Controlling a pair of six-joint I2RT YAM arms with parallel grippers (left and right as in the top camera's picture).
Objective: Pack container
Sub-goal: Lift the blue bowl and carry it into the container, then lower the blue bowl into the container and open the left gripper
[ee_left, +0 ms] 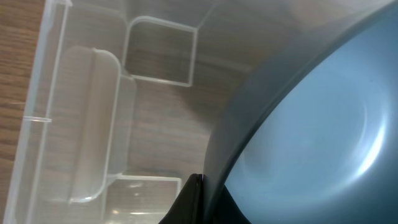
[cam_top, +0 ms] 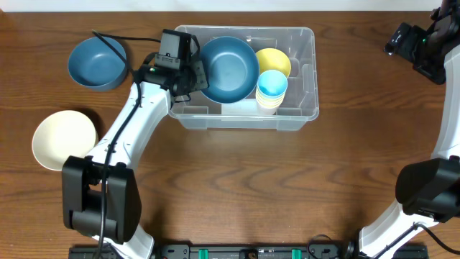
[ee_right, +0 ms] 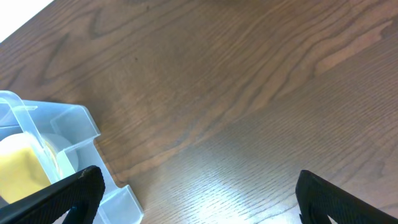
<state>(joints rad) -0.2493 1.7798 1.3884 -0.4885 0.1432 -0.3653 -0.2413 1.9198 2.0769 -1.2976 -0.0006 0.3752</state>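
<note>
Brown wood-grain table [cam_top: 345, 165] carries the container [cam_top: 237, 123].

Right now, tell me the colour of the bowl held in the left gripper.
The bowl is a dusty slate blue, clearest in the overhead view.

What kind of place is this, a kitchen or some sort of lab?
Probably a robot test bench, not a kitchen: a left arm and a right arm stand at a wooden table, with plastic bowls and a clear container on it.
</note>
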